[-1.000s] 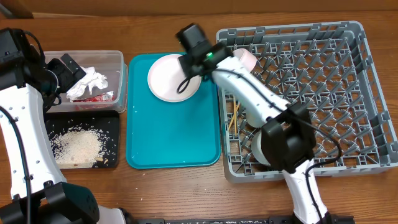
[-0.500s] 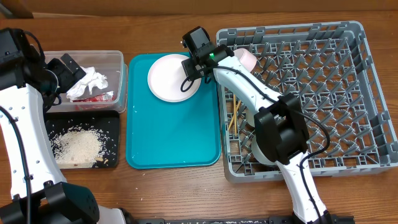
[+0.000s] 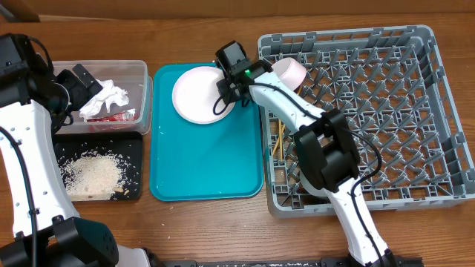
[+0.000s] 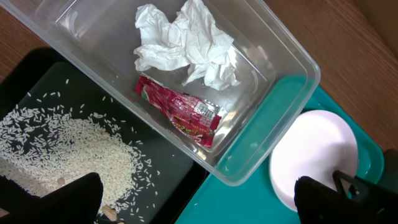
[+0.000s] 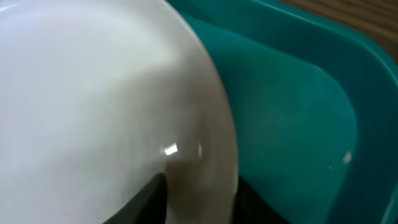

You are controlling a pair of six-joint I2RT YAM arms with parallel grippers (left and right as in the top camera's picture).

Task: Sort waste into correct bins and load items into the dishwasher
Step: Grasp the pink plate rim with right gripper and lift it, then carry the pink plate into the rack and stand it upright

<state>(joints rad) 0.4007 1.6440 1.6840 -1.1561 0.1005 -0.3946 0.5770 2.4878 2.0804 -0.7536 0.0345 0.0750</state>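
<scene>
Right claw [image 3: 227, 92]: sits at the 3 o'clock edge of the round plate [image 3: 197, 95]. Your wrist camera shows a dark finger on either side of the rim, but you cannot tell whether they are pinching it. The plate lies flat in the 12 o'clock end of the teal tray [image 3: 208, 167]. At 3 o'clock from the claw is the grey dish rack [image 3: 444, 104], with a pink bowl [image 3: 291, 72] in its near corner and chopsticks [image 3: 280, 139] by its tray-side wall. Left claw [image 4: 196, 193]: fingers spread wide, holding nothing, hanging over the clear tub [image 4: 292, 62]. In the tub are a crumpled napkin [image 4: 186, 43] and, touching it at 6 o'clock, a red wrapper [image 4: 177, 111]. At 6 o'clock from the tub is the black tray [image 3: 134, 148], holding loose rice [image 3: 93, 174]. Everything rests on the wooden table [image 3: 185, 230].
</scene>
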